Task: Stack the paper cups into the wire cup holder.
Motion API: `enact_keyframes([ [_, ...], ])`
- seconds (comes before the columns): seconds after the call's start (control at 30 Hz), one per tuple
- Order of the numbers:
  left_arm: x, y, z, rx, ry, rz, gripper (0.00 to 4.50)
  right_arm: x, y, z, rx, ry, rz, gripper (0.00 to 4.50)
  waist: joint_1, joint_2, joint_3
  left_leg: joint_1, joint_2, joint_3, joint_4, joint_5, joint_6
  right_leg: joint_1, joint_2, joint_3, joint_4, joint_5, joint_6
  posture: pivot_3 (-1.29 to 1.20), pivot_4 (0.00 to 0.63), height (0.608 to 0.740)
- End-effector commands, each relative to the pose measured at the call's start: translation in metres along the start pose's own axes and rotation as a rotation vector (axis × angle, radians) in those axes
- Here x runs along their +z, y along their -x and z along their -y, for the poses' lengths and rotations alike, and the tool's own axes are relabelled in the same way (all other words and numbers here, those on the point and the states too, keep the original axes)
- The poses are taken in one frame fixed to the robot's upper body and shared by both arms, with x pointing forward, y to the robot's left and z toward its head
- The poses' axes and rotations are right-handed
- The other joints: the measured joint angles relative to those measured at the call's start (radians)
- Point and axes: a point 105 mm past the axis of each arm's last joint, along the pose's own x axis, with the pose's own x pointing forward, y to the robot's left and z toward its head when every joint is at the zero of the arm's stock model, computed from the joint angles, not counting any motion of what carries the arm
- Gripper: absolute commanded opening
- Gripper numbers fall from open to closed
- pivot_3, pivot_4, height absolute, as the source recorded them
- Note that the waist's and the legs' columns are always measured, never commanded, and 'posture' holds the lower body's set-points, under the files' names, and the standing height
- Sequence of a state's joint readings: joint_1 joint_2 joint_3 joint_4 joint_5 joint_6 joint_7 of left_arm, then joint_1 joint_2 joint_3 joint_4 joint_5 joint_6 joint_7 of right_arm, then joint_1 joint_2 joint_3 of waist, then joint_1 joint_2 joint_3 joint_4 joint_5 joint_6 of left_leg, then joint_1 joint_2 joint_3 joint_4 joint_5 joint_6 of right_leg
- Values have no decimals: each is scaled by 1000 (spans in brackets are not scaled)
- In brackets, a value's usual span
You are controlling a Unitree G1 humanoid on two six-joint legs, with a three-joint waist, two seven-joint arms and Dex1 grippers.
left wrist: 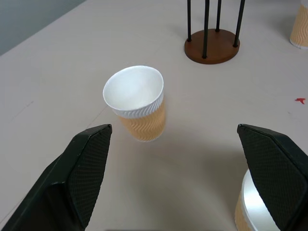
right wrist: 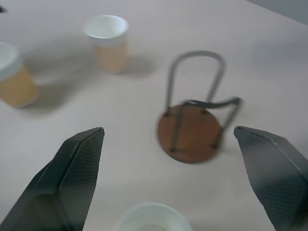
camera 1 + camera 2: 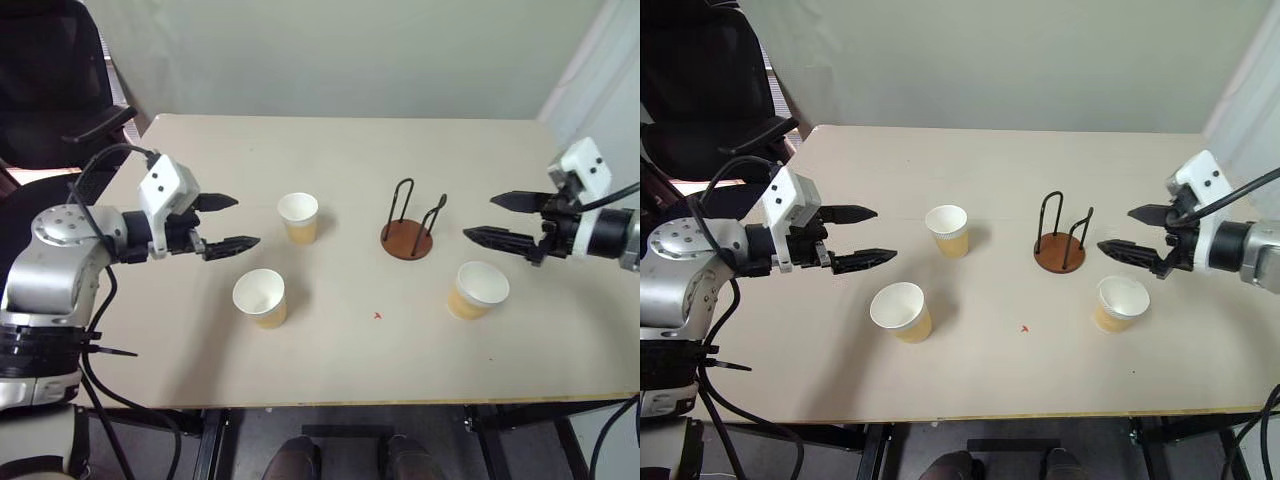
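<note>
Hovering with fingers spread, the left gripper [image 3: 222,222] faced two paper cups [image 3: 298,217] [image 3: 261,297]; its wrist view revealed their ribbed walls. Rightward stood the wire cup holder [image 3: 408,238], a third cup [image 3: 477,289], then the empty right gripper [image 3: 493,217], jaws apart.

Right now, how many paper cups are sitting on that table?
3, all upright on the table: one paper cup left of the wire cup holder, one nearer the front edge on the left, one front-right of the holder. None seems hidden.
</note>
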State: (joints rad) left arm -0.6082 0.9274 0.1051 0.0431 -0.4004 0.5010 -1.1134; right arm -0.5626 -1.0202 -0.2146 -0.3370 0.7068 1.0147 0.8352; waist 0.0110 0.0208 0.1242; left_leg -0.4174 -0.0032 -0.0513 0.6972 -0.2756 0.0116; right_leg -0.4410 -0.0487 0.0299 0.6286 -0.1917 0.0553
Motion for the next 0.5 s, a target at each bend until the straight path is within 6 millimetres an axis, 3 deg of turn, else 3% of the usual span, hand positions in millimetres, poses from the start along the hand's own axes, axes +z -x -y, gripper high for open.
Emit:
enact_keyframes([
  [0.03, 16, 4, -7, 10, -65, 13, 4500, 6, 1, -6, 0, 33, 37, 4490, 1, 0, 0, 0, 0, 0, 0, 0, 0, 0, 0, 0, 0, 0, 0, 0, 150, 740],
  [0.23, 25, 1, -11, -13, -100, 13, 4500, -5, -1, -12, -14, 25, 20, 4490, 1, -1, 0, 0, 0, 0, 0, 0, 0, 0, 0, 0, -1, 0, 0, 0, 150, 740],
  [0.5, 32, -11, -7, -42, -114, 43, 4500, -17, -4, 7, -95, -20, -30, 4490, 1, -1, 0, 0, 0, 0, 0, 0, 0, 0, 0, 0, -1, 0, 0, 0, 150, 740],
])
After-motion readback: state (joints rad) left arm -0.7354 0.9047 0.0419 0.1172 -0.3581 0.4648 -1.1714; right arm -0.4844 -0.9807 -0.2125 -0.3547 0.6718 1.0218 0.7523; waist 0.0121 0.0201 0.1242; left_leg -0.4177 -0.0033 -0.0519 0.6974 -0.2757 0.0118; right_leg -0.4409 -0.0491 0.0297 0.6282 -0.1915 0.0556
